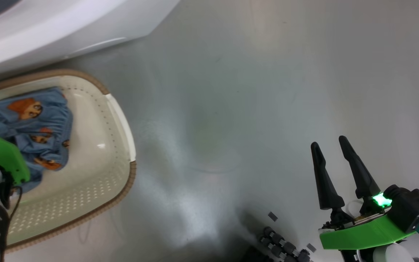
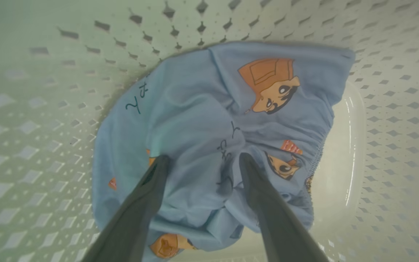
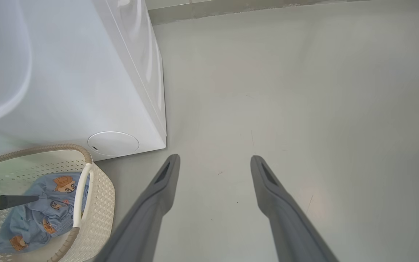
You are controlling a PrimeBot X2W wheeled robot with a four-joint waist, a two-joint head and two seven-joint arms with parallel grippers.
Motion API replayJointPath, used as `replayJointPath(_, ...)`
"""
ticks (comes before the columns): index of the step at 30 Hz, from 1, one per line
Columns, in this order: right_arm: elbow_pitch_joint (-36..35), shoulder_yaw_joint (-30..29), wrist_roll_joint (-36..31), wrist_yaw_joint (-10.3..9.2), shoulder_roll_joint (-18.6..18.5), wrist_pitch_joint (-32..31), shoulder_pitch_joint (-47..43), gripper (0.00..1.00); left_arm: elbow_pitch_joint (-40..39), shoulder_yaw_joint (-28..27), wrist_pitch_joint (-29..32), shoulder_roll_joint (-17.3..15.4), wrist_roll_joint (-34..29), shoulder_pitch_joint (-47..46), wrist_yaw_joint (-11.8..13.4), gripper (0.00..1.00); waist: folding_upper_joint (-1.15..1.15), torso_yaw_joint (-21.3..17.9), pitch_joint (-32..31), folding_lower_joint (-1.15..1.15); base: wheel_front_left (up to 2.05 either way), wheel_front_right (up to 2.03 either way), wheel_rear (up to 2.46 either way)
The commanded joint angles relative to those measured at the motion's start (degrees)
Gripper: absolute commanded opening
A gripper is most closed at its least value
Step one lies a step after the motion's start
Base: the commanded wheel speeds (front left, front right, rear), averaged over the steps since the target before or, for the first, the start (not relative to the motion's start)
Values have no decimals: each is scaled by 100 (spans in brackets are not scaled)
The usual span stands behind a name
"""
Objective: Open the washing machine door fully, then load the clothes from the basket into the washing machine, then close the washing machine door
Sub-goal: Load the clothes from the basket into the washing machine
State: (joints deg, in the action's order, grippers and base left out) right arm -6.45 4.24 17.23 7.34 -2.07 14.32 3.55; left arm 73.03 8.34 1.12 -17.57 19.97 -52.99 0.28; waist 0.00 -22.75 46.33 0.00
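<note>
Two grippers on this rig, and both are spread about as wide as they go, with neither holding a thing. The left gripper (image 2: 203,157) is the one doing the work. It's down inside the basket (image 2: 31,127), fingers (image 2: 140,211) pointed straight at the clothes (image 2: 202,109), that light blue bundle with the orange cartoon faces. Looks like the loading step is in hand, specifically the grab out of the basket, which isn't made yet. Relative to the left gripper, the fabric sits right at and past the fingertips. A bunched-up ridge runs up the gap between the two fingers, and the gathered hem is off on the right-hand finger's side in the wrist view. The tips look like they're at the cloth or just about, but whether they actually press into it is hard to say. Perforated basket wall wraps around the gripper on every side. The next move probably calls for sinking the last bit into the pile and closing on that middle ridge, so a proper fold gets pinched rather than one thin layer. After that it'd be a straight lift to clear the basket's edge before swinging toward the washing machine (image 3: 86,72). The right gripper (image 1: 328,142) hangs over bare floor (image 1: 249,91), well apart from the basket, which sits off to its left with the machine's white corner just beyond it.
</note>
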Motion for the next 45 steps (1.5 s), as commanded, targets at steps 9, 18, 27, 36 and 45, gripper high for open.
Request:
replayJointPath(9,-230,79,188,14,-81,68,-134,100,45,10,249,-453,-78,-133,384,100,0,-255,298,0,0,0,0)
replayJointPath(18,-364,-49,189,14,-81,68,-272,100,68,140,455,-374,-109,-178,495,100,0,-219,380,0,0,0,0)
replayJointPath(27,-492,-232,182,14,-81,68,-426,100,77,355,364,-294,-203,-247,436,85,0,-155,465,0,0,0,0)
replayJointPath(36,-507,-308,129,14,-81,68,-435,100,83,517,249,-229,-240,-279,336,0,0,-94,476,0,0,0,0)
replayJointPath(45,-249,-63,132,14,-81,68,4,100,59,64,-509,-198,302,-124,259,0,0,-32,179,0,0,0,0)
